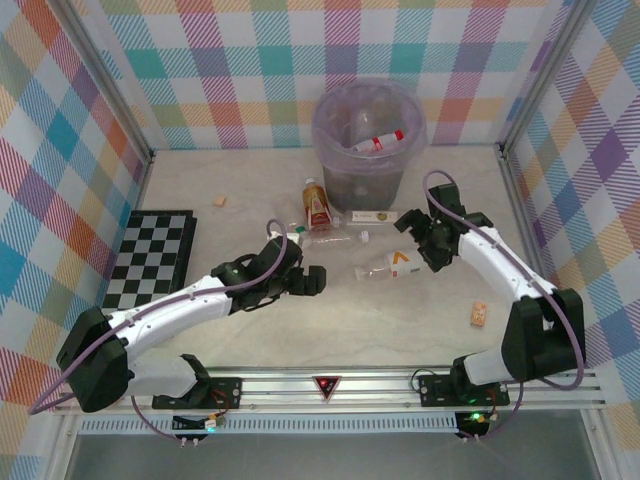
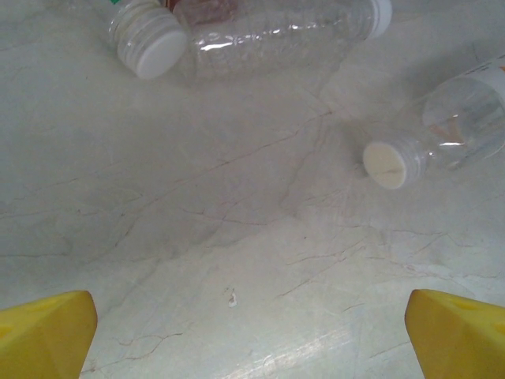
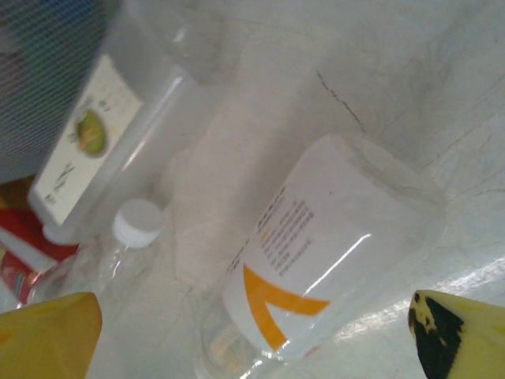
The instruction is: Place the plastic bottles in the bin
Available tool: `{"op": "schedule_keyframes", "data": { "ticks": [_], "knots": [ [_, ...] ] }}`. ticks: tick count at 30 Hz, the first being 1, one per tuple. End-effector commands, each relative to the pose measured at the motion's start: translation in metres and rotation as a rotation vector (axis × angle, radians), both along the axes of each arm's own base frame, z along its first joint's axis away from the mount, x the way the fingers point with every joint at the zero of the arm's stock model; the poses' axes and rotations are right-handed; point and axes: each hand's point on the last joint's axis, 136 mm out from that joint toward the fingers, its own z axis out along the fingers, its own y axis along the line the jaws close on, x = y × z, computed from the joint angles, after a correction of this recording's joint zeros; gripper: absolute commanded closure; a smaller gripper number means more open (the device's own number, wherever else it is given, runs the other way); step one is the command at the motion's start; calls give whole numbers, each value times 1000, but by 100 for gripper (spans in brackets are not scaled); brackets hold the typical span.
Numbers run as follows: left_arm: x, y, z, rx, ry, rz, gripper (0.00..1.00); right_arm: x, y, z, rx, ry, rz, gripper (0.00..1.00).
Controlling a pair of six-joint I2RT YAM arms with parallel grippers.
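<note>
**Left tool** (image 2: 251,316): jaws at full spread, empty, low over bare table (image 2: 197,237). Ahead of it lies a clear ribbed bottle (image 2: 268,31) on its side, with a white-capped bottle (image 2: 150,46) just beside it. The orange-marked bottle (image 2: 450,126) lies off to the right, cap toward this tool.

**Right tool** (image 3: 254,316): jaws likewise wide, holding nothing. The orange-marked bottle lies close under the fingers, not gripped. Past it, a white-labelled bottle (image 3: 91,150) lies on its side.

**Bin** (image 1: 360,182): far middle of the table, near the back wall.
- Inside: one red-labelled bottle (image 1: 378,142). There may be a clear one with it; hard to tell.
- Just in front: a brown bottle (image 1: 318,205).

**Progress, as judged:** begun, not far along. About five bottles are on the table, all clustered between the two tools and the bin.

**Clearances:**
- The near half of the table is bare.
- A chessboard (image 1: 150,258) lies at the left, well apart from the bottles.
- Two cork blocks (image 1: 219,201) (image 1: 479,314) lie off to either side.
- Checked walls (image 1: 60,150) close in on three sides.
- The bin's rim stands well above the lying bottles, so any carry would have to rise over it.
</note>
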Motion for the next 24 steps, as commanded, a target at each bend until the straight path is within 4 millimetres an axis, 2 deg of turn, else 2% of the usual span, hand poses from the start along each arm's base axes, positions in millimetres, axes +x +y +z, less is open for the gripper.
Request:
{"op": "schedule_keyframes", "data": {
  "ticks": [1,15,19,24],
  "knots": [
    [0,5,1,-15,-11,31,0,0,-3,-20,30,73,-125,1],
    [2,6,-5,3,-8,43,0,-9,1,-68,19,186,-159,0],
    [3,6,-7,6,-5,43,0,-11,2,-74,25,191,-166,2],
    [4,3,-9,8,2,38,0,-11,0,-74,21,186,-174,10]
  ]
}}
